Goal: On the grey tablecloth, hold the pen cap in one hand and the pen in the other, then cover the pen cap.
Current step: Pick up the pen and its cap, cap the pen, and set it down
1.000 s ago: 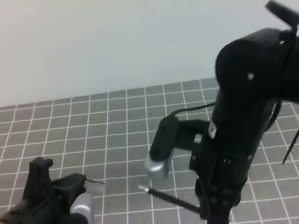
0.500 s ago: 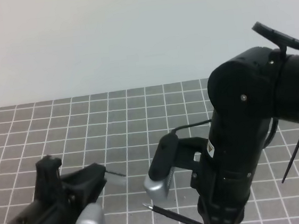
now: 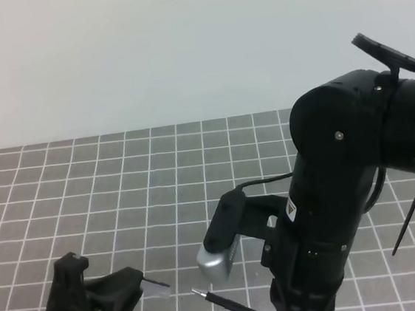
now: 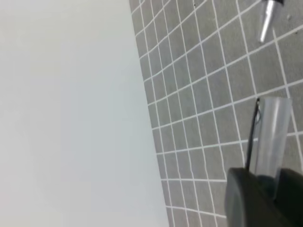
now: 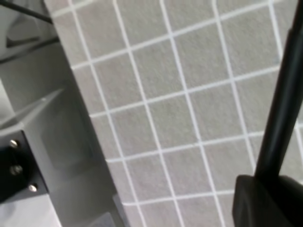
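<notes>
Right gripper on pen, tip toward pen cap.

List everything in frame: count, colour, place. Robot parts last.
grey tablecloth: one, grey with white grid lines, covers the work surface.
wall: one, pale, behind the cloth.
pen: one, black with silvery tip, above the cloth at bottom centre, held by the right gripper, tip pointing left.
pen cap: one, translucent body with thin black clip, in the left gripper, open end toward the pen tip; apart from it.
left gripper: one, black, bottom left, shut on the cap.
right gripper: one, black, bottom right of centre, shut on the pen.
</notes>
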